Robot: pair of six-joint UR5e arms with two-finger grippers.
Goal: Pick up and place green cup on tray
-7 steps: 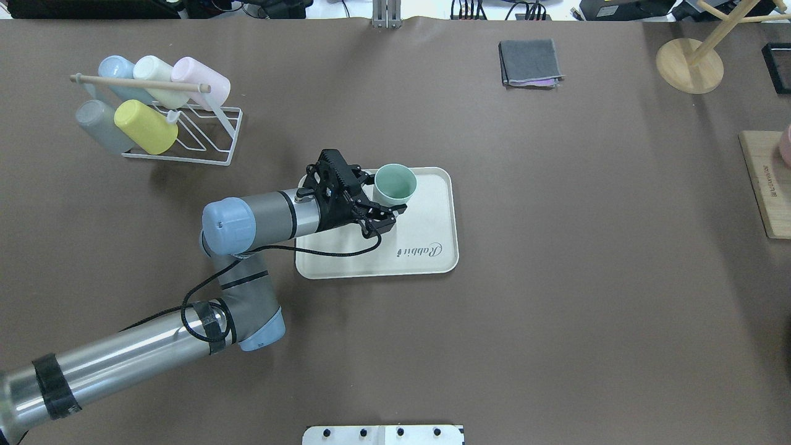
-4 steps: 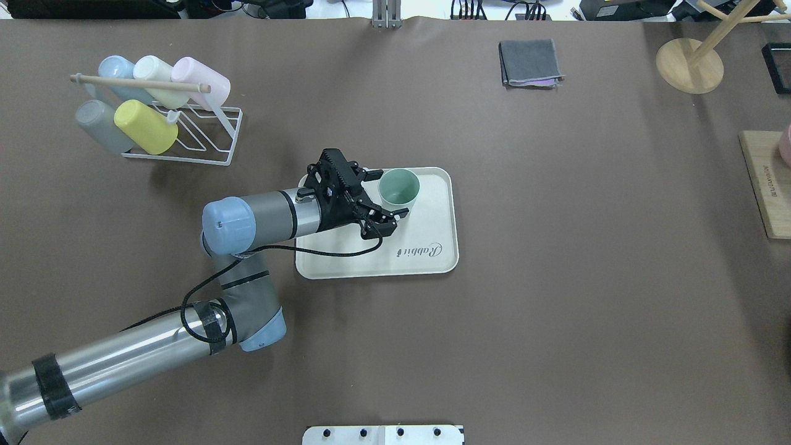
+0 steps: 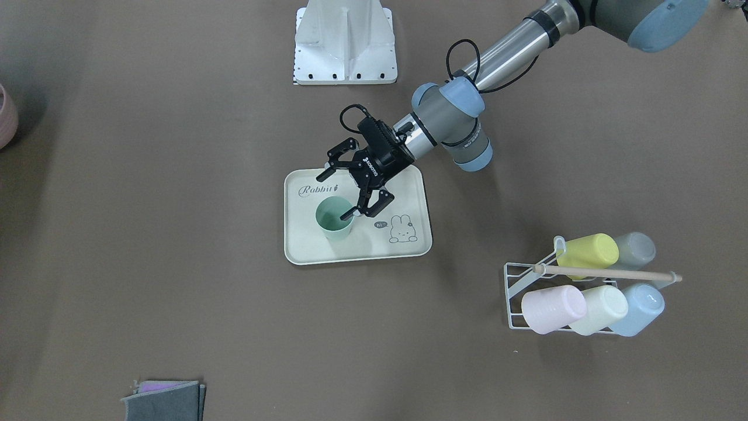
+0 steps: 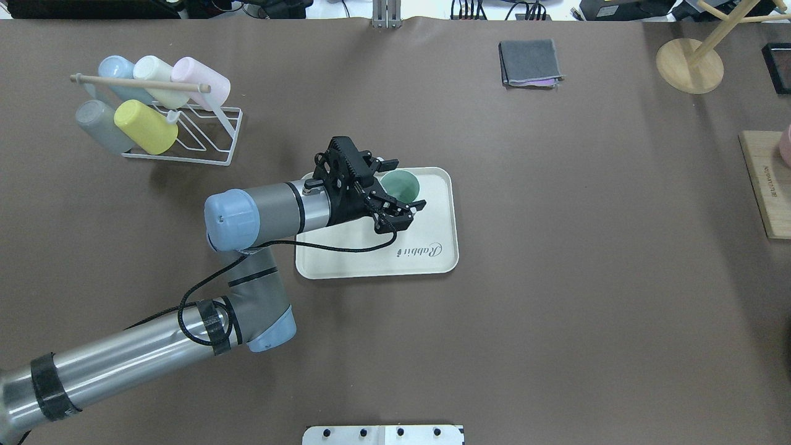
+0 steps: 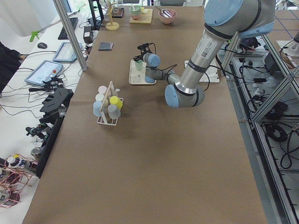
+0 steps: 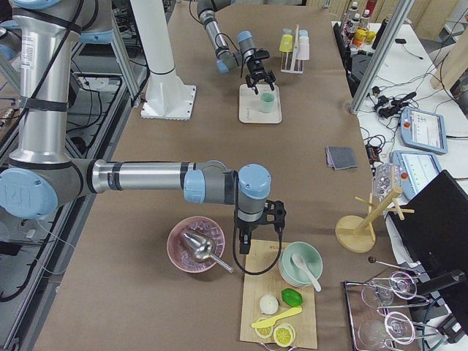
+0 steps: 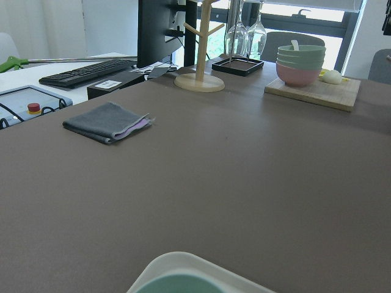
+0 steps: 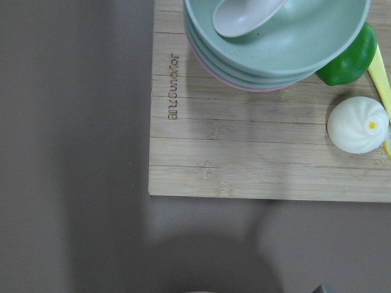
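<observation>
Because the green cup (image 3: 334, 221) stands upright on the tray (image 3: 304, 248), seemingly placed, the left end effector (image 3: 334, 196) hangs spread wide over it.

The green cup (image 4: 401, 183) is matt, smooth plastic; the tray (image 4: 440, 235), cream plastic, faintly glossy. The bench (image 4: 556, 278) has a dull brown covering. At ten o'clock, a white wire rack (image 4: 179, 159) with a wooden rod (image 4: 142, 83).

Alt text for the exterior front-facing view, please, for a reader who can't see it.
A pale green cup stands upright on a cream tray at mid-table, with the left tool open over it. A wire rack holding five pastel cups sits at lower right.
</observation>
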